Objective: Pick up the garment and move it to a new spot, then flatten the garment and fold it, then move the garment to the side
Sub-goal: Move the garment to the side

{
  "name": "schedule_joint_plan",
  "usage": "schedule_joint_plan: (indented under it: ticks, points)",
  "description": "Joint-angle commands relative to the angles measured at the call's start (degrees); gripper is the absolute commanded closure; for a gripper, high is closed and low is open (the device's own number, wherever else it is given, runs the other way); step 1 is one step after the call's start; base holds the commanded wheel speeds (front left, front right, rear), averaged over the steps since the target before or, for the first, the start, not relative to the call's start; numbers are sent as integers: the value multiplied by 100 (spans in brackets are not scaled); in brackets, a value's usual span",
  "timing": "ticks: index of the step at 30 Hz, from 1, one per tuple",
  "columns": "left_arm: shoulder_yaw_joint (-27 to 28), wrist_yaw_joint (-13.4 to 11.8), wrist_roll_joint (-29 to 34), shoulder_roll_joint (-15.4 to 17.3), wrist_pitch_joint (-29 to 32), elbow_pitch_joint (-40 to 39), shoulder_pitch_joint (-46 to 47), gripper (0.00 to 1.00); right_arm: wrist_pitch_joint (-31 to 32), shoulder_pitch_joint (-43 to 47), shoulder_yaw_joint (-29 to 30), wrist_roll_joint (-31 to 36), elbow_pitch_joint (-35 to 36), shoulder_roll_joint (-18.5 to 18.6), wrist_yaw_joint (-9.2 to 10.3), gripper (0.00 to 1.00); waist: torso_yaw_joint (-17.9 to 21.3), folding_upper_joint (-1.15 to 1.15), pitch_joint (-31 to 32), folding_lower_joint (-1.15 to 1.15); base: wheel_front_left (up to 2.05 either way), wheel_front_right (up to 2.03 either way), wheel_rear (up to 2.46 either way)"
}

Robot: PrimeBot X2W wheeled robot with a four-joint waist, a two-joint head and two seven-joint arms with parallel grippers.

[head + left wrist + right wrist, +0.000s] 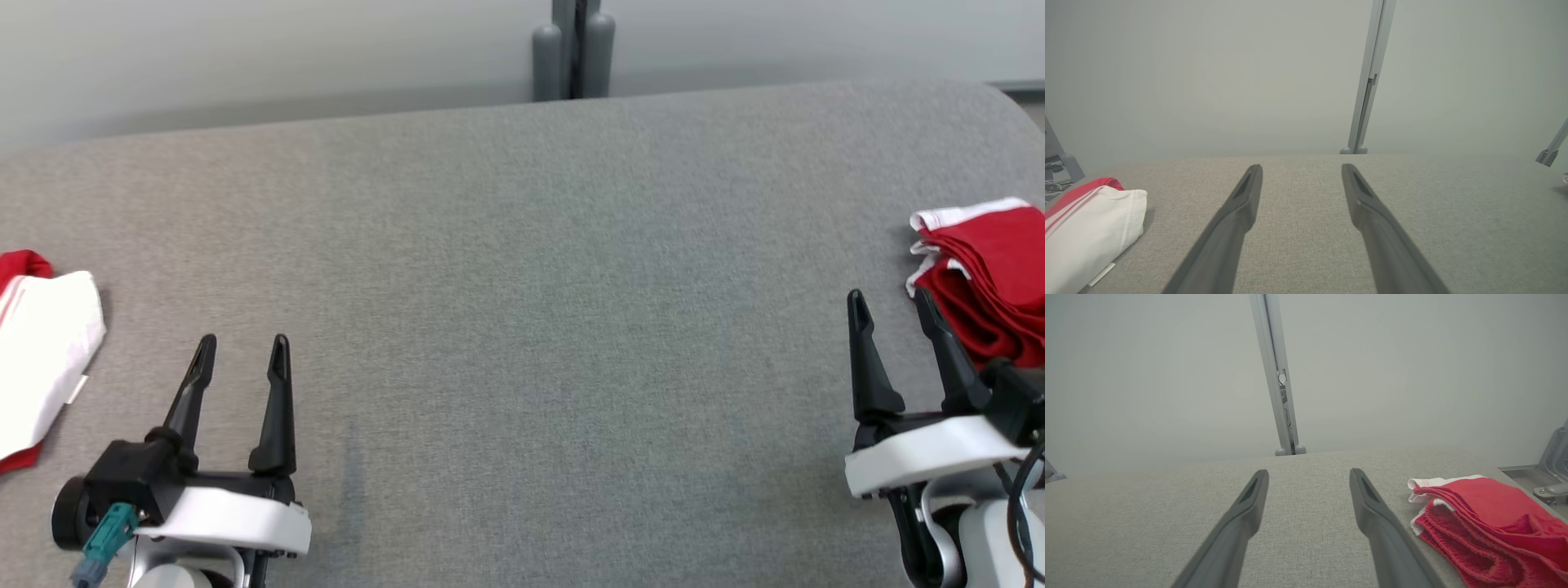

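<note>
Both the left gripper [244,339] and right gripper [888,296] stood spread and empty over the table [522,286], whose right edge held the red garment [992,261], probably best pinched low through all its layers.

A red garment [992,278] with white trim lies folded far right; a white garment [45,351] lies far left.

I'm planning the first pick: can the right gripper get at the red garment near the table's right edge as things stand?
Probably yes. The right gripper stands open and empty right beside the red garment, nothing lies on the cloth, and only bare table separates them.
</note>
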State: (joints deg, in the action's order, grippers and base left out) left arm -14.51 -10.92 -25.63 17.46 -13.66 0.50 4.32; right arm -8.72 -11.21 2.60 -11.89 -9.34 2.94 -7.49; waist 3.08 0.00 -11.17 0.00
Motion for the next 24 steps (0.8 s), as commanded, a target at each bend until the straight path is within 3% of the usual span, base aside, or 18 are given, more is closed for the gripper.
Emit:
schedule_joint_plan:
  ticks: [1,13,24]
  points:
    - [11,-7,-35,24,-35,36,-121,0,107,184,5,60,124,16,-2,0,-211,0,271,0,0,0,0]
    - [-102,-65,-52,64,27,88,-672,0,619,1138,131,146,795,10,-2,0,-413,0,925,0,0,0,0]
    - [-148,-150,-76,138,142,17,-977,0,976,1763,212,164,1427,10,-2,0,-430,0,1151,0,0,0,0]
